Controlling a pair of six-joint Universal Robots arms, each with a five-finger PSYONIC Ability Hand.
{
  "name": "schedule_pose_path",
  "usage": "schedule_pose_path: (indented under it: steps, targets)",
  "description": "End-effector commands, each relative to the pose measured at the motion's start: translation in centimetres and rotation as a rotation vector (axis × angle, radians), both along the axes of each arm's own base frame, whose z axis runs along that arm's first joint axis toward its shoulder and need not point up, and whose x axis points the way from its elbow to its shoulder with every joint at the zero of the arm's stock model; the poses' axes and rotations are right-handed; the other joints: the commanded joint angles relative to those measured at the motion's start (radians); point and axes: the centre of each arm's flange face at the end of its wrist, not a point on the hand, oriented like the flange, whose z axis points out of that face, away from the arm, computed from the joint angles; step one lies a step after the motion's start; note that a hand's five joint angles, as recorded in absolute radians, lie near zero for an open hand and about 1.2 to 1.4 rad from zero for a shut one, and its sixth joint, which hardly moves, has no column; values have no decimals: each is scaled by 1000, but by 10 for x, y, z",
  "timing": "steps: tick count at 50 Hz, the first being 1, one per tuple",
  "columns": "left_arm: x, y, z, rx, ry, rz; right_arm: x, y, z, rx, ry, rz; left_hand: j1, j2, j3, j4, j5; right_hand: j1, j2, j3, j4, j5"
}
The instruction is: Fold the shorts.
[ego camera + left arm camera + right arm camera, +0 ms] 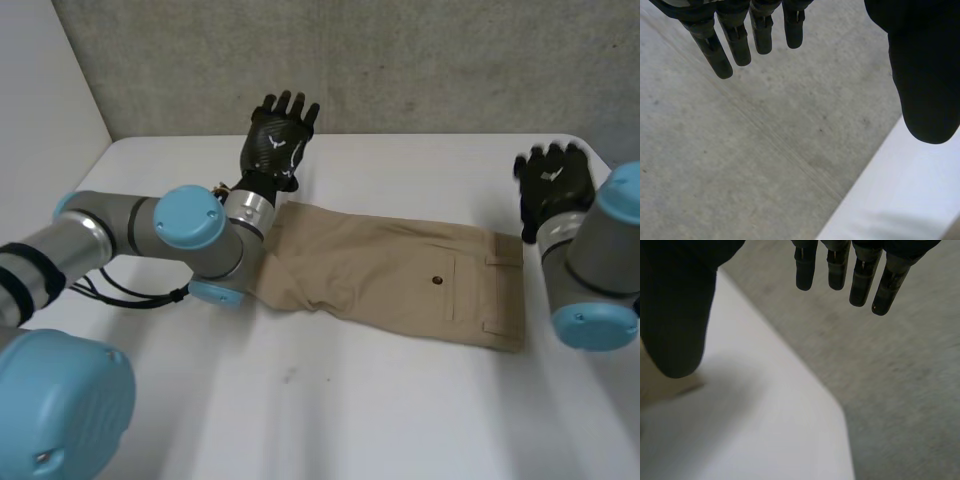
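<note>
Crosswise — shorts [400,275], waistband rightward

No words, numbers or brand names can be read anywhere. The only thing close to a sign is a set of small white marks [283,149] on the back of each hand [277,135], just beyond the shorts [400,275]; they are too small to make out as letters

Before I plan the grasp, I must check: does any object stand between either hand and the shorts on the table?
Nothing visible does. The shorts lie on the white table, the open left hand by their leg end, the open right hand by their waist end, with bare table between.
</note>
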Motion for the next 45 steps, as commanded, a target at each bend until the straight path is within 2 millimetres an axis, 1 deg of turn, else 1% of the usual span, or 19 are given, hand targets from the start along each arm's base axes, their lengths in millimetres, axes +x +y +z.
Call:
schedule_pose_path:
  steps: [1, 2, 3, 9, 10, 13, 14, 16, 17, 18, 21, 26, 33, 36, 39, 40, 41, 42, 45]
  targets:
    - [19, 21, 42, 12, 31, 80, -1, 21, 53, -78, -158, 55, -3, -17, -25, -16, -28, -30, -46, -42, -59, -69]
    - [26, 27, 53, 15, 39, 95, -1, 28, 49, -31, -149, 76, 0, -14, -22, -13, -25, -30, -46, -42, -59, -69]
    - [29, 31, 55, 23, 38, 101, -2, 32, 47, -4, -145, 85, 0, -14, -22, -13, -25, -30, -46, -42, -59, -69]
    - [50, 66, 61, 110, -11, 111, -8, 65, 44, 190, -126, 136, 6, -8, -17, -7, -19, 7, -10, -6, -23, -33]
    - [56, 77, 59, 146, -25, 109, -9, 75, 38, 248, -130, 148, 6, -8, -17, -7, -19, 83, 66, 70, 53, 43]
    - [64, 93, 57, 208, -35, 106, -14, 90, 26, 333, -160, 157, 12, -2, -11, -1, -13, 154, 137, 141, 124, 114]
    - [70, 102, 53, 261, -31, 101, -14, 92, 24, 345, -170, 162, 18, 3, -5, 5, -7, 171, 155, 158, 141, 132]
    - [74, 111, 49, 318, -17, 93, -16, 100, 16, 379, -187, 163, 21, 6, -2, 8, -4, 198, 181, 185, 168, 158]
    - [77, 115, 47, 348, -7, 92, -18, 107, 7, 411, -197, 164, 23, 9, 1, 11, -1, 198, 181, 185, 168, 158]
    - [82, 123, 42, 408, 9, 88, -18, 109, 3, 422, -201, 166, 32, 18, 10, 19, 7, 198, 181, 185, 168, 158]
    - [87, 133, 37, 484, 39, 82, -19, 116, -10, 428, -212, 168, 32, 18, 10, 19, 7, 218, 202, 205, 188, 179]
    - [96, 149, 27, 591, 63, 86, -21, 118, -24, 404, -214, 159, 32, 18, 10, 19, 7, 292, 275, 279, 262, 252]
    - [101, 151, 22, 609, 57, 98, -20, 111, -49, 414, -194, 151, 32, 18, 10, 19, 7, 429, 413, 417, 400, 390]
    - [102, 150, 22, 609, 59, 102, -20, 108, -53, 413, -190, 146, 32, 18, 10, 19, 7, 509, 492, 496, 479, 469]
    - [102, 150, 22, 608, 59, 102, -20, 103, -57, 403, -183, 140, 29, 15, 7, 16, 5, 664, 648, 651, 634, 624]
    - [102, 150, 23, 608, 59, 102, -20, 102, -58, 396, -180, 138, 29, 15, 7, 16, 5, 769, 753, 756, 739, 730]
    - [102, 150, 23, 606, 60, 102, -20, 99, -56, 374, -175, 138, 29, 15, 7, 16, 5, 1102, 1085, 1089, 1072, 1062]
    - [102, 150, 23, 606, 60, 102, -21, 97, -55, 365, -172, 135, 29, 15, 7, 16, 5, 1191, 1175, 1178, 1161, 1151]
    - [102, 151, 22, 610, 58, 103, -28, 90, -50, 337, -164, 116, 26, 12, 4, 14, 2, 1192, 1176, 1179, 1162, 1152]
